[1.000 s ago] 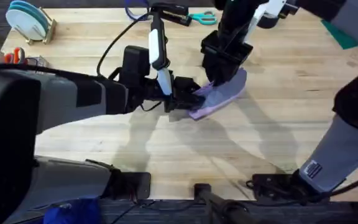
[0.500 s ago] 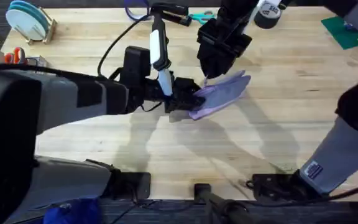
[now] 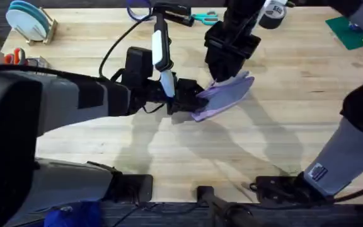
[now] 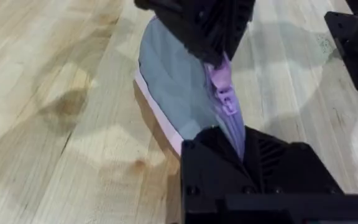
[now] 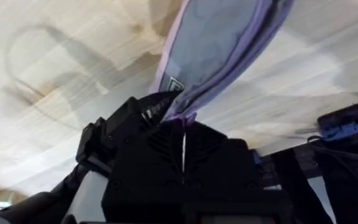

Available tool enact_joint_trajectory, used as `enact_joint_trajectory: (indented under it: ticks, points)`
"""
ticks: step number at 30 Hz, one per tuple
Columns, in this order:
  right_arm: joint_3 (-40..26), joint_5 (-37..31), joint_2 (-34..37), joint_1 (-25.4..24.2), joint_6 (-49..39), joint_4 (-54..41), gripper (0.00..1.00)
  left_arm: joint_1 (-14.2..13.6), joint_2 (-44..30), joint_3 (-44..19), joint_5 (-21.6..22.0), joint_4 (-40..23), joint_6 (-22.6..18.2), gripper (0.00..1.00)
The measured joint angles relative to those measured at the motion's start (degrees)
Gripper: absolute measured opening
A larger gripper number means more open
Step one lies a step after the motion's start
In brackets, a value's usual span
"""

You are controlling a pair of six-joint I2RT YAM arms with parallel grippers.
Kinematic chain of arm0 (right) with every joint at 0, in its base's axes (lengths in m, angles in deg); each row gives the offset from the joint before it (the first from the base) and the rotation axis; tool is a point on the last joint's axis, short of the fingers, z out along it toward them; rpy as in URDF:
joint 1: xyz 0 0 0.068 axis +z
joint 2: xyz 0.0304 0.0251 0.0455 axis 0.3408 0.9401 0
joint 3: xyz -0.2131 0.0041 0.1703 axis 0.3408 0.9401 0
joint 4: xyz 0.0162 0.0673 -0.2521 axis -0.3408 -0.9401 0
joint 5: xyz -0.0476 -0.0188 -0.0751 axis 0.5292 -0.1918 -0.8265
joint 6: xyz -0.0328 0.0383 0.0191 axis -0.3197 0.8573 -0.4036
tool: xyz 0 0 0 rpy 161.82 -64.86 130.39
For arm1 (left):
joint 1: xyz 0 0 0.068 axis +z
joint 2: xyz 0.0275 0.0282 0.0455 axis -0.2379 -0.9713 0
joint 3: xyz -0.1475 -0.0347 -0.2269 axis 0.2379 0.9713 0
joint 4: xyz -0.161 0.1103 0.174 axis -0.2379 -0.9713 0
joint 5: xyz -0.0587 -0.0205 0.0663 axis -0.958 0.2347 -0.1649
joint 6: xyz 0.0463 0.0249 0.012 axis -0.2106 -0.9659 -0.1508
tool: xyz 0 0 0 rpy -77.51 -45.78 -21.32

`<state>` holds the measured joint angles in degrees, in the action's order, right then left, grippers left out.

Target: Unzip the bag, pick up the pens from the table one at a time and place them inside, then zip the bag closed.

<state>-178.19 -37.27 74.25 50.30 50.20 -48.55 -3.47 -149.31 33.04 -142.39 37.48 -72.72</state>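
Right hand (image 3: pixel 222 77) atop bag (image 3: pixel 224 96)

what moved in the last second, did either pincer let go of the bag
The right pincer rose off the bag toward the far side of the table, then came back down onto the bag's upper edge. The bag's free end lifted and spread out to the right. The left pincer stayed shut on the bag's near end, and its arm kept its place. Neither let go for good.
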Motion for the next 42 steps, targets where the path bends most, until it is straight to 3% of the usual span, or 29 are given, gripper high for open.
enact_joint_trajectory:
  ticks: [16,25,29,32,33,34,39,42]
  points:
    - [-0.31,-5.31,-0.07,-8.59,-7.83,-3.82,0.031,0.0,0.0,0.0,-0.02,-0.16,0.0,0.043]
    - [-0.35,-9.88,-0.51,-9.19,-13.4,-3.86,0.031,0.0,0.0,0.0,-0.02,-0.16,0.0,0.043]
    - [-0.35,-11.18,-3.31,-9.19,-13.97,-3.88,0.031,0.0,0.0,0.0,-0.02,-0.16,0.0,0.043]
    - [-0.35,-12.34,-9.27,-9.19,-15.08,-3.88,0.031,0.0,0.0,0.0,-0.02,-0.16,0.0,0.043]
    - [-0.37,-12.55,-10.53,-9.19,-15.33,-3.88,0.05,0.0,0.0,0.0,-0.02,-0.16,0.0,0.043]
    - [-0.57,-13.07,-13.1,-9.19,-16.2,-3.88,0.202,0.0,0.0,0.0,-0.02,-0.16,0.0,0.043]
    - [-0.61,-12.23,-15.34,-9.19,-16.56,-3.86,0.339,0.0,0.0,0.0,-0.02,-0.16,0.0,0.043]
    - [-0.61,-9.28,-15.53,-9.19,-16.75,-3.84,0.531,0.0,0.0,0.0,-0.03,-0.16,0.0,0.043]
